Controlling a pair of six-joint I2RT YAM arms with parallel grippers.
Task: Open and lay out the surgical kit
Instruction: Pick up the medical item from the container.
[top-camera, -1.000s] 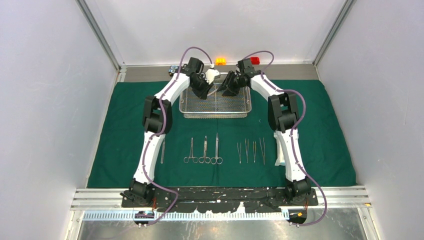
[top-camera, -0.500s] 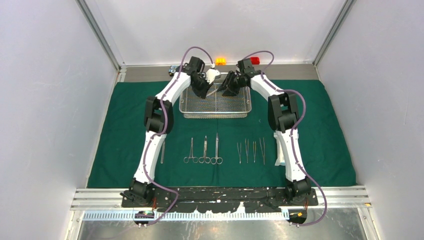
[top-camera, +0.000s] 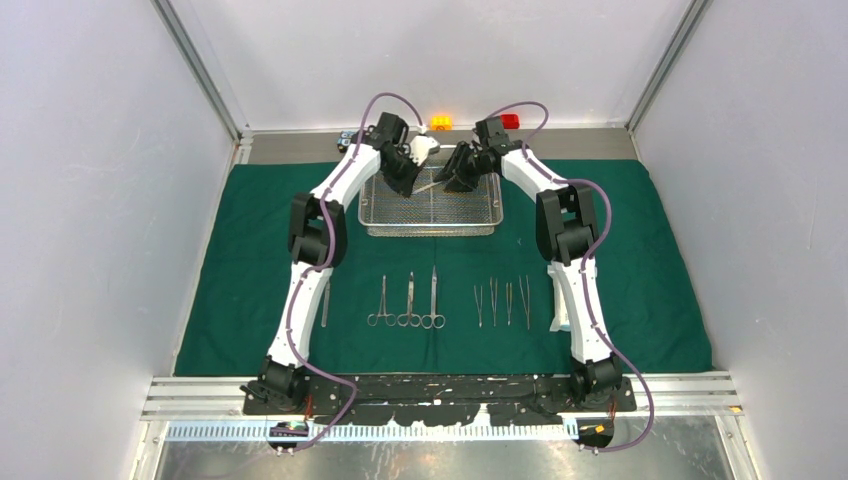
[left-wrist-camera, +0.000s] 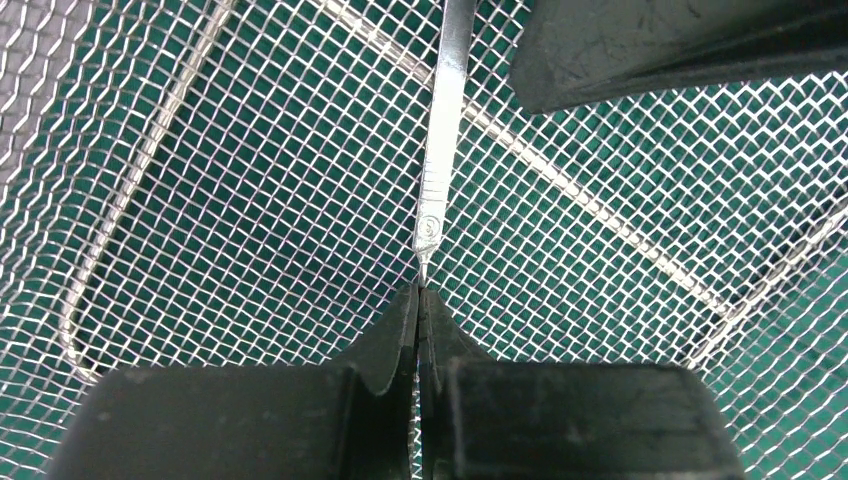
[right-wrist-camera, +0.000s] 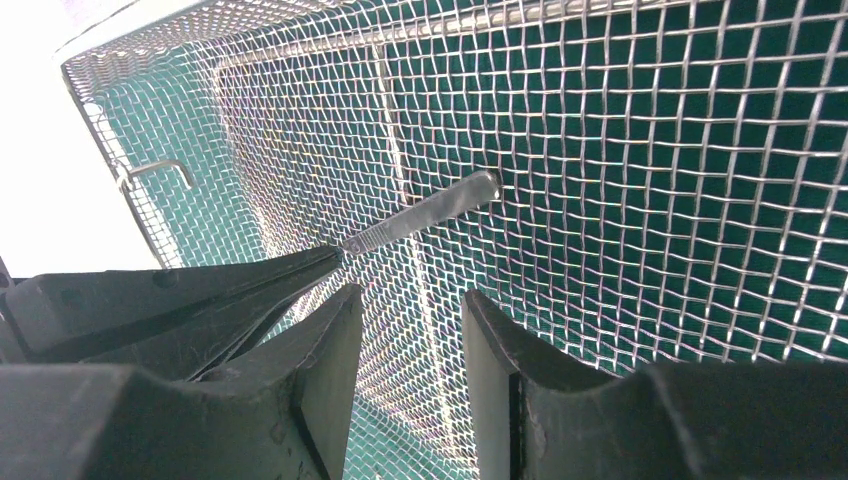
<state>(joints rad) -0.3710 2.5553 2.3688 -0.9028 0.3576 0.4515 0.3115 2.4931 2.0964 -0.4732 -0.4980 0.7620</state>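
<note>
Left fingers (left-wrist-camera: 390, 335) are clenched on just the very tip of the slim steel handle (left-wrist-camera: 441, 150), which sits inside the wire-mesh tray (top-camera: 430, 231) at the far middle of the green cloth (top-camera: 250, 250). That's a skimpy pinch imo, so I'd lift slow and straight up and keep it level so it doesn't swivel or snag the mesh. Then carry it toward the laid-out row of instruments (top-camera: 408, 305). Right fingers (right-wrist-camera: 325, 350) hang released just beside it, holding nothing, handy for steadying.
</note>
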